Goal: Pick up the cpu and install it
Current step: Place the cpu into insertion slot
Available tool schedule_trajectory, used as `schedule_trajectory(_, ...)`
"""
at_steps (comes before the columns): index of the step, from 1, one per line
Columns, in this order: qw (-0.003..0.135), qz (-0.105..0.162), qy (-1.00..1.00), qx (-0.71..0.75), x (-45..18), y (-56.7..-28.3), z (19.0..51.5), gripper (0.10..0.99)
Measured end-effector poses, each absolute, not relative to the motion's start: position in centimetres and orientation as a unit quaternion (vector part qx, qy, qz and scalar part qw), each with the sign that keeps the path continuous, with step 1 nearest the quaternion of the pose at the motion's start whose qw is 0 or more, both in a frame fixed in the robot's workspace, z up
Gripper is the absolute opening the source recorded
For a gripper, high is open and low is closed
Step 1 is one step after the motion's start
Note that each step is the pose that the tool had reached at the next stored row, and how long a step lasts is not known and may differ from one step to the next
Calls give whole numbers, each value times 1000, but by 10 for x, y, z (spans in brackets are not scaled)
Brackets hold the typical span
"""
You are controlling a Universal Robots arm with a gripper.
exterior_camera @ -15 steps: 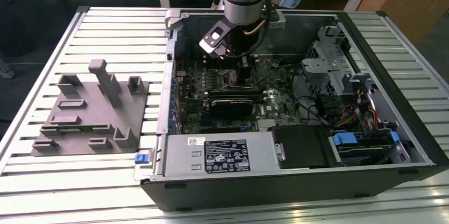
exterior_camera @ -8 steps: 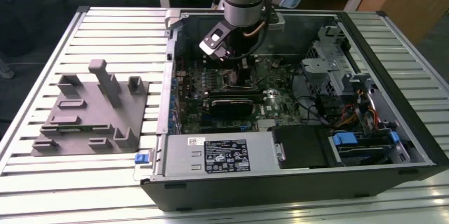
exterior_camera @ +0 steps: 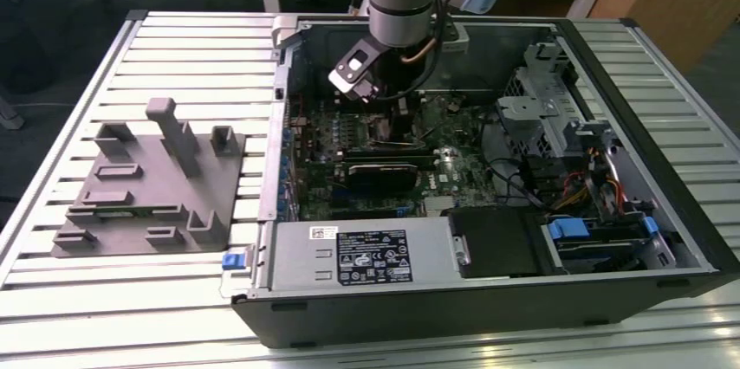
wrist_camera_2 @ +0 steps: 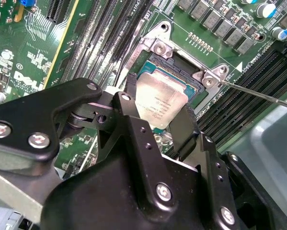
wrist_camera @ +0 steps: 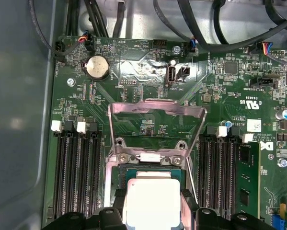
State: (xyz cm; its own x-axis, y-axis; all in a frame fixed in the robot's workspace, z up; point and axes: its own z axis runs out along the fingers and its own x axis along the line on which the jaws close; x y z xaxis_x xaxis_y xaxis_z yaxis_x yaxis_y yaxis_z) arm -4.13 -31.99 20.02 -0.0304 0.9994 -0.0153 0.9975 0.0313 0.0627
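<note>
Seating of the chip, to judge by the frames, as the step in hand. Grips the cpu [wrist_camera_2: 161,103] by two opposite edges, claw [wrist_camera_2: 157,114] clamped on it, silvery top showing between the fingers [wrist_camera_2: 182,128]. Sits squarely over the open socket [wrist_camera_2: 179,64] directly beneath the claw; resting in it or just above it, cannot tell. Just beyond the claw, the hinged load plate [wrist_camera: 157,108], tilted up and clear of the opening. Seemingly calls for keeping the chip level and square to the socket, with no sideways drag across the contacts and no release before lying flat. All around the claw, the open computer case [exterior_camera: 486,313], holding the motherboard [wrist_camera: 148,86] under the claw, memory slots [wrist_camera: 76,177] on either side, and a grey power supply box [exterior_camera: 434,248] nearby. Well apart from the claw, outside the case, a grey fixture [exterior_camera: 145,183] on the slatted table [exterior_camera: 69,300].
</note>
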Motion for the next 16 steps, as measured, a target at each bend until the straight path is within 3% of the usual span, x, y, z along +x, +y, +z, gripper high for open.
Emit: schedule_trajectory(16, 27, 17, 718, 696, -41, -320, 197, 529)
